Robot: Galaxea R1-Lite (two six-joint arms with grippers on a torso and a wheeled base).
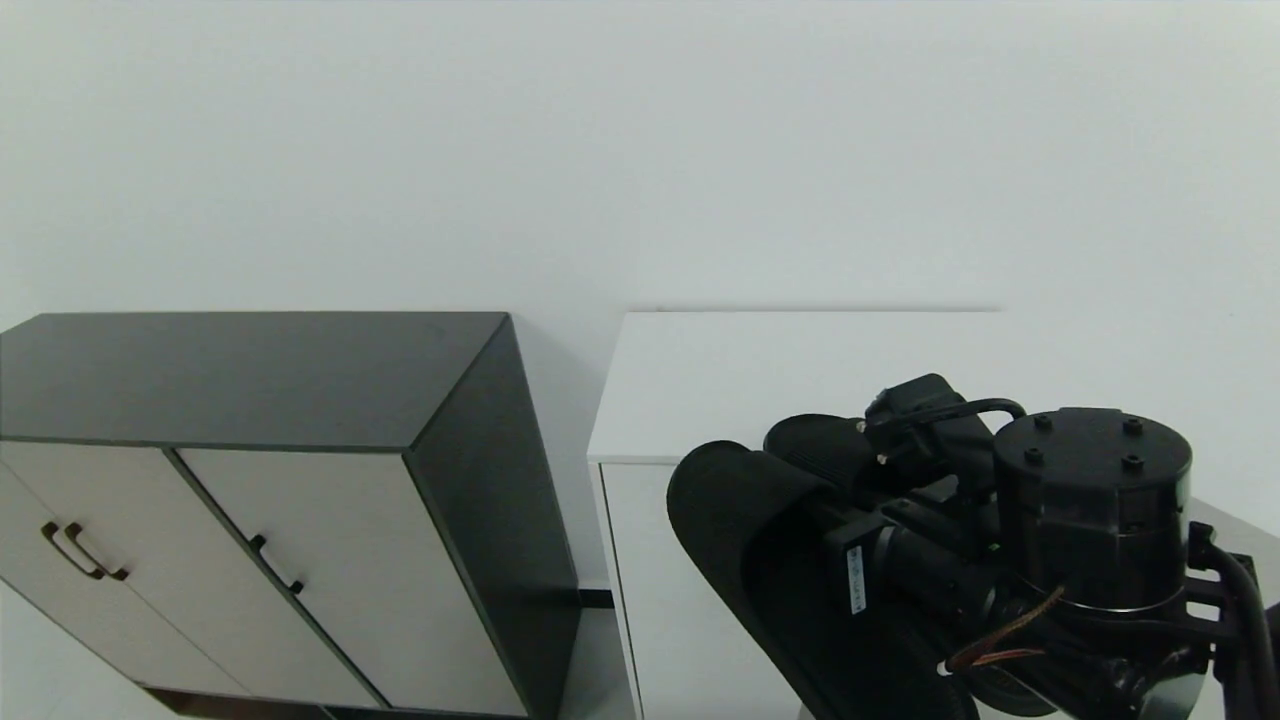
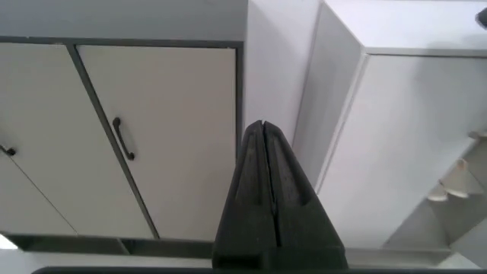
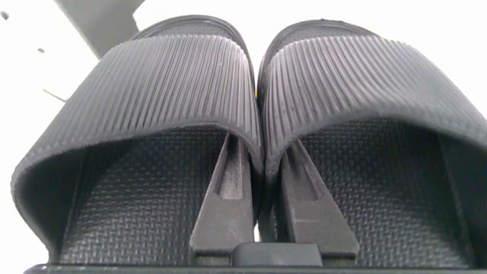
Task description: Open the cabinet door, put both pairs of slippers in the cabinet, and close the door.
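White wall (image 1: 640, 150), slippers (image 3: 190, 91) — pinched in right jaws

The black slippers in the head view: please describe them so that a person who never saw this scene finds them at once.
Find the white cabinet, to the right of the dark-topped cabinet. In front of it, the right end effector holds the black slippers side by side. They alone have ribbed straps; the furniture around them is plain and flat.

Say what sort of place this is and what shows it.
Likely a home entryway, or a mock-up of one: a dark cabinet with three handled doors, a white cabinet beside it, and a pair of black slippers.
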